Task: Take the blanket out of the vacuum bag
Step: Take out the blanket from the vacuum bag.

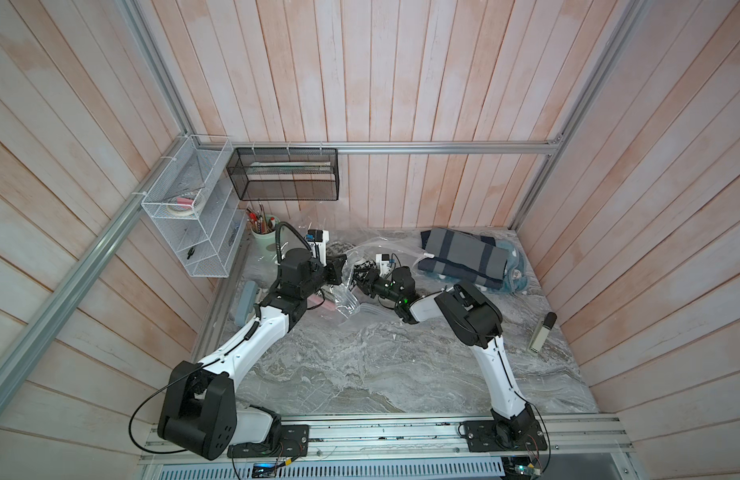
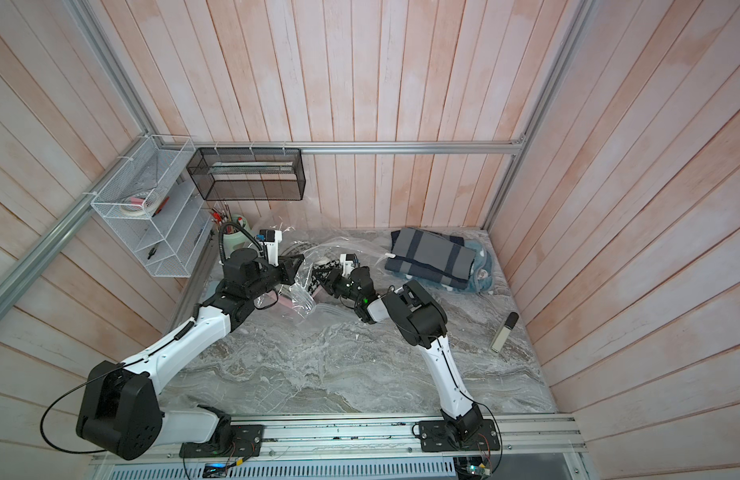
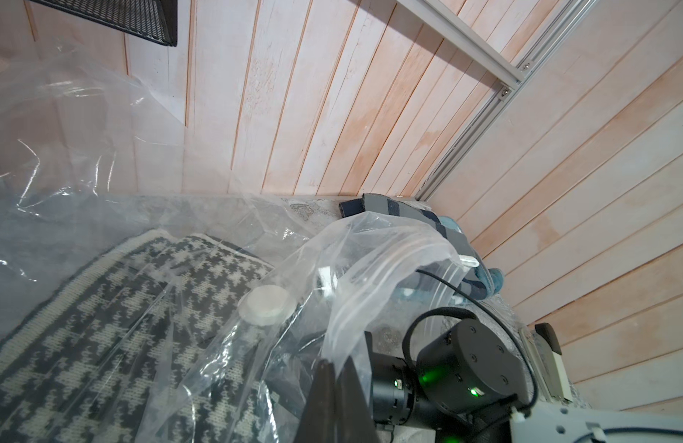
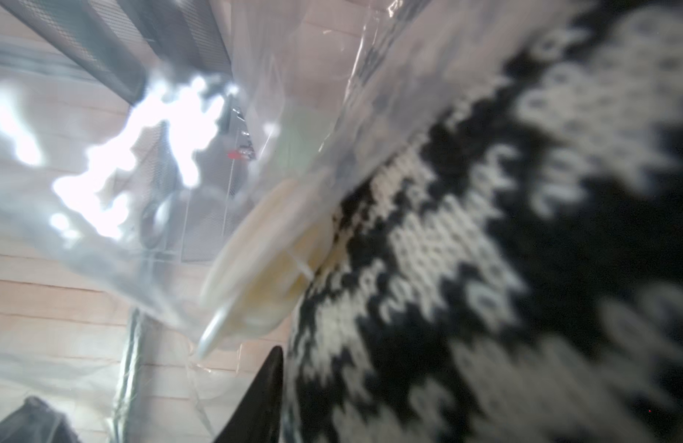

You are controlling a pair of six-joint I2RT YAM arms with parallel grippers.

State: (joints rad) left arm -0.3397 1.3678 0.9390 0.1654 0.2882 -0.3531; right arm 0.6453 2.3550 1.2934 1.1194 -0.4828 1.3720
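2 hands in: my left hand [image 3: 332,377] is pinched shut on the clear crinkly plastic vacuum bag [image 3: 83,172], slippery film. Inside it, on the desk [image 1: 360,374], the black-and-cream houndstooth knit blanket [image 3: 102,326] looks soft and light. My right hand [image 1: 360,281] is at a thick fold, the place to grab, but I cannot tell its grip.

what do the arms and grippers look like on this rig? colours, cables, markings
Left arm and right arm: white link shells, black joint housings. Left gripper and right gripper: black tapered fingers. White camera block on each wrist. Ribbed black hose arcs over the left wrist; green LEDs on the right wrist. No markings legible.
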